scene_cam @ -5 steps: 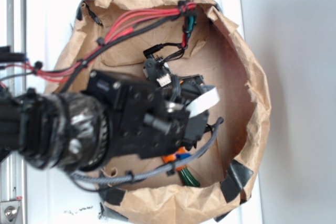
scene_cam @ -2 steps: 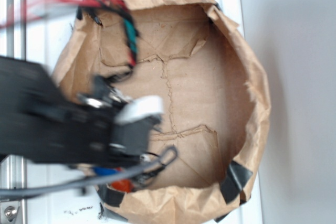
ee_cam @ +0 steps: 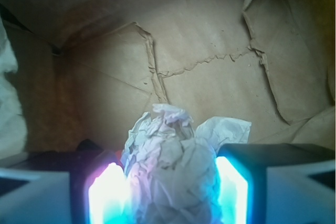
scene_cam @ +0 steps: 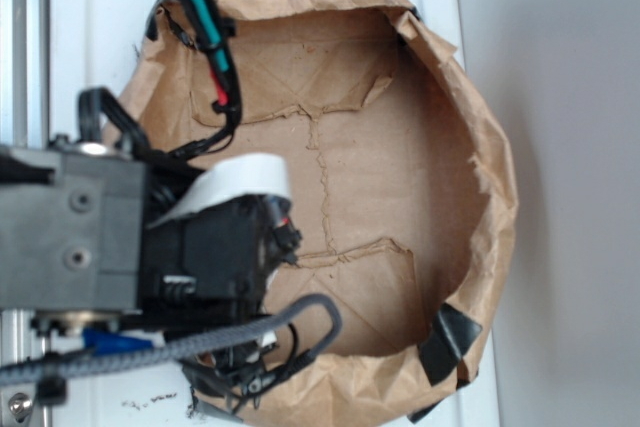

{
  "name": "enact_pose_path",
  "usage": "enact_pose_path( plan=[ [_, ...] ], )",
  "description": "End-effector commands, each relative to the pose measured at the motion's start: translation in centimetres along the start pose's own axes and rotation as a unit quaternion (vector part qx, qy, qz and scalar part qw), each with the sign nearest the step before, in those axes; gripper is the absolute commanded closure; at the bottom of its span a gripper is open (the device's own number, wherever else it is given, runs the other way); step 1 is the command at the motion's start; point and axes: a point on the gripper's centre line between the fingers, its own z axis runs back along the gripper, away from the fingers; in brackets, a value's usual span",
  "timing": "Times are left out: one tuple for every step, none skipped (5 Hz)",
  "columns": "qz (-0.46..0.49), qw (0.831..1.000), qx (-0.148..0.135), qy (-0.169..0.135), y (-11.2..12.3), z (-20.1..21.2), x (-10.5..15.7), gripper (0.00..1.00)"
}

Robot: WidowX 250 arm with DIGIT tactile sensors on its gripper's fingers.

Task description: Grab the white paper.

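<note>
The tool (ee_cam: 170, 187) is clamped on the white paper (ee_cam: 173, 166).

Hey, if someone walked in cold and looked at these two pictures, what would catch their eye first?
In the wrist view, the crumpled white paper fills the bottom centre, squeezed between the two glowing blue-lit fingers of the tool. Behind it spreads the creased floor of the brown paper bag. In the exterior view, the bulky black and grey arm covers the bag's left side, with a flat white ribbon cable curving across its top.
</note>
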Motion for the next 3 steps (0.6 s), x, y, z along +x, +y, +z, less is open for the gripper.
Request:
enact_pose_path(
  plan=[
    [0.002,0.999,0.039,0.002,-0.69,2.01,3.23,1.00],
    [0.006,0.999,0.046,-0.006,-0.55,2.51,3.80,1.00],
    [-0.007,0.999,0.052,-0.006,-0.55,2.77,3.98,1.00]
  ],
)
